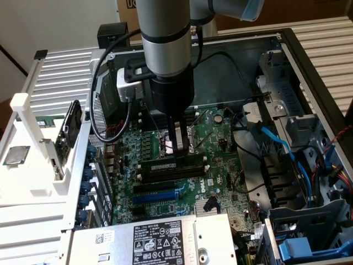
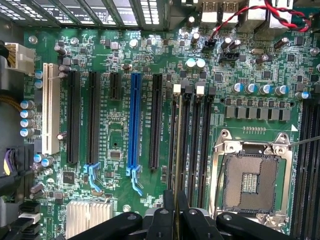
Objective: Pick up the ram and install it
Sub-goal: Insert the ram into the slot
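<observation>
The ram is a long thin green stick with a white label. It lies lengthwise along the black memory slots in the middle of the motherboard. My gripper comes straight down onto its upper edge and is shut on it near the middle. In the wrist view the ram appears edge-on as a thin line running away from my gripper, lined up with the first of the black slots. Whether it is seated in the slot or just above it, I cannot tell.
A blue slot and more black slots lie beside the memory slots. The open CPU socket is on the other side. The power supply sits at the exterior view's near edge, blue cables at the exterior view's right, and a white rack at its left.
</observation>
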Controlling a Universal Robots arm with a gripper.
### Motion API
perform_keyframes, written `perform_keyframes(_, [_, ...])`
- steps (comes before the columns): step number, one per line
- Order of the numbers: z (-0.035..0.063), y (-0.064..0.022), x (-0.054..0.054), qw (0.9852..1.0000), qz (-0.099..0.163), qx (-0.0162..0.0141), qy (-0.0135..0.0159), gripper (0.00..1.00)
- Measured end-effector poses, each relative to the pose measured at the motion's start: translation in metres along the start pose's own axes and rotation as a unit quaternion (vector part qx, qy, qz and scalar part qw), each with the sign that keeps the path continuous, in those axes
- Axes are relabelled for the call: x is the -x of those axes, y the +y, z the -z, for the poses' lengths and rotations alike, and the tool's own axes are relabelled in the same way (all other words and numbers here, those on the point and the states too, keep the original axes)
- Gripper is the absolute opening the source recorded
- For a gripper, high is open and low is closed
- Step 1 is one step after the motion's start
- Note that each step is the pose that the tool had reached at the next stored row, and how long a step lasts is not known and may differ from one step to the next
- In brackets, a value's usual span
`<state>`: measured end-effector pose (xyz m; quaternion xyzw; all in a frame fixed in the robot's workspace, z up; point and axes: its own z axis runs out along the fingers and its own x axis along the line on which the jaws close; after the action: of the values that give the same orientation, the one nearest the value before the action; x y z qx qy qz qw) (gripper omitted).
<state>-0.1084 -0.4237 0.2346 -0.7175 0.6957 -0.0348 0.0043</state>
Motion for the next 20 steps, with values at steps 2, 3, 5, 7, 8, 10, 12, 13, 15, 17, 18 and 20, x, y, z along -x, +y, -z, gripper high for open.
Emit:
perform_keyframes(2, [-0.0002, 0.0000, 0.0000, 1.0000, 0.000, 0.0001, 0.0001, 0.13])
perform_keyframes(3, [-0.0003, 0.0000, 0.0000, 1.0000, 0.000, 0.0001, 0.0001, 0.13])
perform_keyframes(5, [-0.0005, 0.0000, 0.0000, 1.0000, 0.000, 0.0000, 0.0000, 0.13])
perform_keyframes(7, [-0.0008, 0.0000, -0.0001, 1.0000, 0.000, 0.0000, 0.0000, 0.13])
perform_keyframes(8, [-0.0010, 0.0000, -0.0002, 1.0000, 0.000, 0.0000, 0.0000, 0.13])
perform_keyframes(10, [-0.0015, 0.0001, -0.0003, 1.0000, 0.000, 0.0000, 0.0000, 0.13])
perform_keyframes(12, [-0.0022, 0.0001, -0.0002, 1.0000, 0.000, 0.0000, 0.0000, 0.13])
perform_keyframes(13, [-0.0024, 0.0001, -0.0002, 1.0000, 0.000, 0.0001, 0.0001, 0.13])
perform_keyframes(15, [-0.0028, 0.0001, -0.0002, 1.0000, 0.000, 0.0001, 0.0001, 0.13])
perform_keyframes(17, [-0.0031, 0.0001, -0.0004, 1.0000, 0.000, 0.0000, 0.0001, 0.13])
perform_keyframes(18, [-0.0031, 0.0001, -0.0004, 1.0000, 0.000, 0.0001, 0.0001, 0.13])
perform_keyframes(20, [-0.0034, 0.0002, -0.0003, 1.0000, 0.000, 0.0000, 0.0000, 0.13])
